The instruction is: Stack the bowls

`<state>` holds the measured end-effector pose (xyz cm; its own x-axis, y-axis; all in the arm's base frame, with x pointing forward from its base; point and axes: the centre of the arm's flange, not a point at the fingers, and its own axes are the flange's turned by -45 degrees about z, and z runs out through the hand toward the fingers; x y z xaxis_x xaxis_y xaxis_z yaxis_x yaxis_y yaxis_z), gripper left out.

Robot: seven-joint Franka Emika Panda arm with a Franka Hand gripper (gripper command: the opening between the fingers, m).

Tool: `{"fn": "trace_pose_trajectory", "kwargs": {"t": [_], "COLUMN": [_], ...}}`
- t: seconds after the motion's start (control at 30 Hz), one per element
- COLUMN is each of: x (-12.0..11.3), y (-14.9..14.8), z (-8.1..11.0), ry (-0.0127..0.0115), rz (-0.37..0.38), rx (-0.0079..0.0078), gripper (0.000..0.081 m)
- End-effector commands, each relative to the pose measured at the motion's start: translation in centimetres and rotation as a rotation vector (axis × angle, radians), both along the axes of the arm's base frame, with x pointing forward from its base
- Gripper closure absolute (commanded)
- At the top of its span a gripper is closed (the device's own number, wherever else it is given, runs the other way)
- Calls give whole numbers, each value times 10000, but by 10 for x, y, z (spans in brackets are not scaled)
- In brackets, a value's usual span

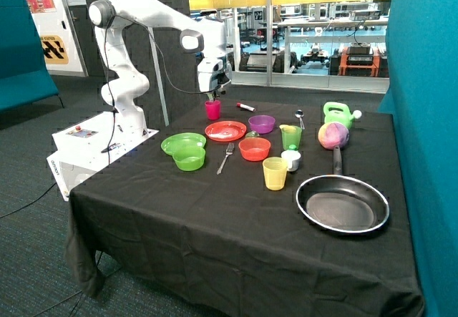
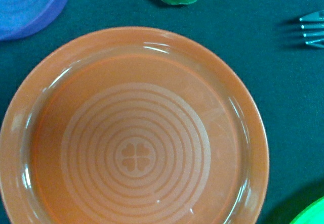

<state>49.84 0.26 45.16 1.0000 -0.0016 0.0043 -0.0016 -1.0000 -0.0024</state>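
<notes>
Three bowls stand apart on the black table: a purple bowl (image 1: 261, 124) toward the back, an orange-red bowl (image 1: 255, 149) in the middle, and a lime green bowl (image 1: 189, 158) touching the front of a flat green plate (image 1: 183, 143). None of them is stacked. My gripper (image 1: 212, 94) hangs well above the table, over the pink cup (image 1: 213, 109) and the red plate (image 1: 225, 130), away from every bowl. The wrist view looks straight down on the red plate (image 2: 134, 133), with the purple bowl's rim (image 2: 25, 4) in one corner. The gripper does not appear in the wrist view.
A fork (image 1: 226, 157) lies between the green and orange-red bowls. A green cup (image 1: 291, 137), a yellow cup (image 1: 275, 173) and a small white cup (image 1: 291, 159) stand beside the orange-red bowl. A black pan (image 1: 343, 202), a ball (image 1: 333, 135) and a marker (image 1: 245, 106) are also on the table.
</notes>
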Motion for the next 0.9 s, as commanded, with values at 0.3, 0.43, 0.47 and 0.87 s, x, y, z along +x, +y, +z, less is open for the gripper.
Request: {"fn": "trace_pose_trajectory", "kwargs": {"t": [0.3,0.43,0.47,0.87], "x": [3,4,4,17], "y": [-3,-1,0,36], "z": [-4,-5,-5,-16], "ry": [40,40,39,39], "rz": [2439,2515,2560,3221], "rx": [-29,-29,-29,-30], "gripper": [584,591,592,595]}}
